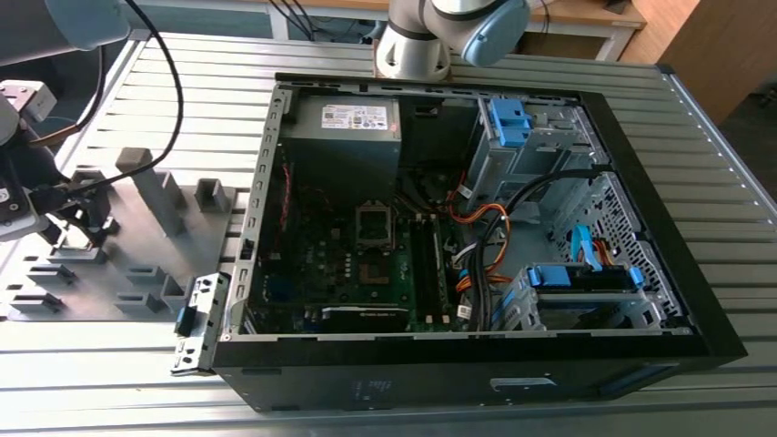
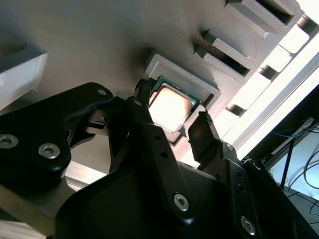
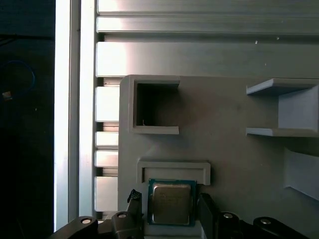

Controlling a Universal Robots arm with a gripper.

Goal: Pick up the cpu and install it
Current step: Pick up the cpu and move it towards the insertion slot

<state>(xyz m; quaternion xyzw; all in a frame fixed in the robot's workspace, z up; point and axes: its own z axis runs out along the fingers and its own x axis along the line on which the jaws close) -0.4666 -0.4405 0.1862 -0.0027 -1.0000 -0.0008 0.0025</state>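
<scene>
Cpu (image 2: 171, 107) between parted gripper (image 2: 173, 103) jaws

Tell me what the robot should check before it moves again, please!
1. Chip lies flat in its grey holder: ok.
2. Gripper sits around the chip, one jaw on each side: ok.
3. Gripper is open, with the chip not yet lifted: ok.
4. Jaws are touching the chip's edges: no.
5. Socket inside the computer case is open and ready for the chip: cannot tell.
</scene>
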